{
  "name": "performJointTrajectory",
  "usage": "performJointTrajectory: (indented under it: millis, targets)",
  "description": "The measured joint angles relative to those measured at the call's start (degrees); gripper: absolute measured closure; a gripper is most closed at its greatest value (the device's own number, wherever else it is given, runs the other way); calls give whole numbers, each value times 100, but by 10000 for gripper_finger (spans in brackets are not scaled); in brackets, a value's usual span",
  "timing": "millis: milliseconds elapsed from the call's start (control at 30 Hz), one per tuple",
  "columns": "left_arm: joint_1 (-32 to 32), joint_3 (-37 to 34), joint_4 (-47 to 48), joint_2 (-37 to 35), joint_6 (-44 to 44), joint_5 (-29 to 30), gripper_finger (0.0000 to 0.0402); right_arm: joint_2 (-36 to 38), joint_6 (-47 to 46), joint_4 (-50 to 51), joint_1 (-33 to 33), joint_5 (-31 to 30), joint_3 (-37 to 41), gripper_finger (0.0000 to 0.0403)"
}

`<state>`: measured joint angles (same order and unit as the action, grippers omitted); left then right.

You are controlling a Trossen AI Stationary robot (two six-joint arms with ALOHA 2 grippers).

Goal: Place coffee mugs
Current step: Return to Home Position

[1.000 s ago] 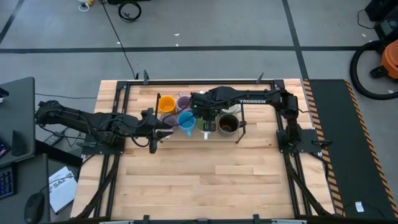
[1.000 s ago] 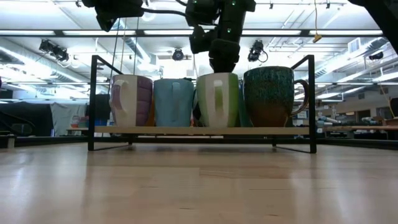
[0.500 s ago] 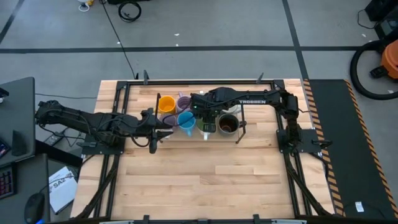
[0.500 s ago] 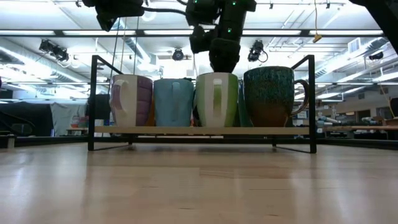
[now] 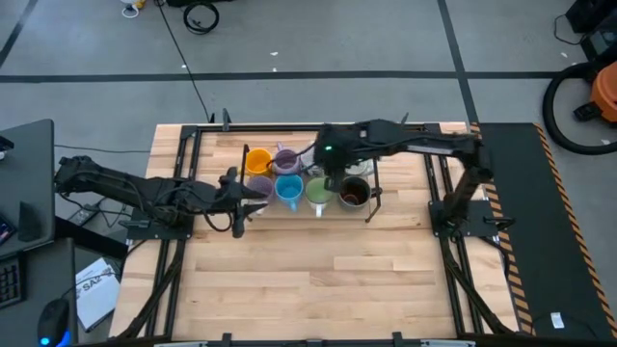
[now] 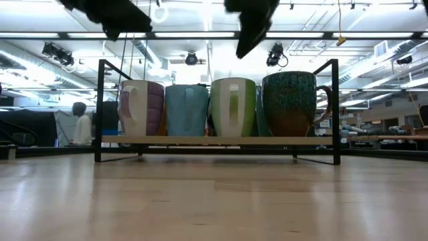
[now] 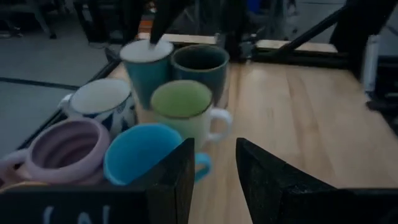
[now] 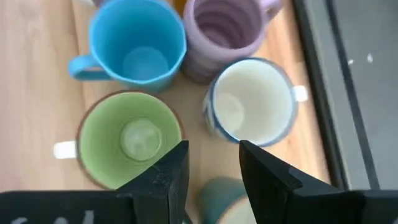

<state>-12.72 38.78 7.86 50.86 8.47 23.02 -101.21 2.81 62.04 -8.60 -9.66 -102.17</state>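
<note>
All the mugs stand on the shelf [image 6: 217, 140], so the step I have in hand is taking the arms home, and I judge the care lies in leaving without a knock. My right gripper [image 8: 213, 149] hangs above the middle of the shelf, over the green mug [image 8: 130, 134] and the white patterned mug [image 8: 252, 102], its fingers a moderate way apart and holding nothing. I want to raise it straight up until it is well over the rims and the shelf's black frame, and only then swing it back to its own side of the tabletop [image 5: 318, 270]. My left gripper [image 7: 214, 144] sits high just beside the shelf's left end, fingers narrowly parted and empty, so I would draw it away along its own line first rather than lower it past the nearest rims. Counting: one shelf, two arms, and by my tally eight mugs in two rows of four. The front row has the lavender mug [image 6: 142, 108], the bright blue mug [image 7: 140, 155], the green one and the dark mug [image 7: 200, 65]. The back row has the orange mug [image 5: 257, 161], the purple mug [image 8: 227, 28], the white patterned one and the teal mug [image 7: 148, 62], one of each, all upright and close together
</note>
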Motion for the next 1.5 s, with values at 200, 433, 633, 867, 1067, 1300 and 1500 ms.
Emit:
performJointTrajectory:
  millis: [200, 433, 633, 867, 1067, 1300, 1500]
  targets:
    - [-68, -828, -950, -553, -27, 27, 279, 1327, -303, -762, 207, -571, 1141, 256]
    - [-74, -1628, -1841, -1645, -478, 30, 279, 3088, -664, -2120, 592, -1287, 3113, 256]
    - [-74, -2307, -2042, -2628, -627, 29, 279, 4446, -277, -3641, 820, -1731, 4532, 257]
    - [-75, -2758, -1928, -3729, -1245, 267, 279, 5994, 204, -5278, 649, -1891, 6027, 258]
    - [-56, -3016, -1764, -4485, -1689, 641, 279, 7292, 170, -6291, 476, -1846, 7402, 258]
    - [-58, -3029, -1031, -5080, -1420, 710, 279, 8709, -145, -6440, 395, -1819, 8421, 259]
    - [-58, -3031, -833, -5065, -1202, 724, 279, 9802, -325, -6276, 398, -1789, 8927, 259]
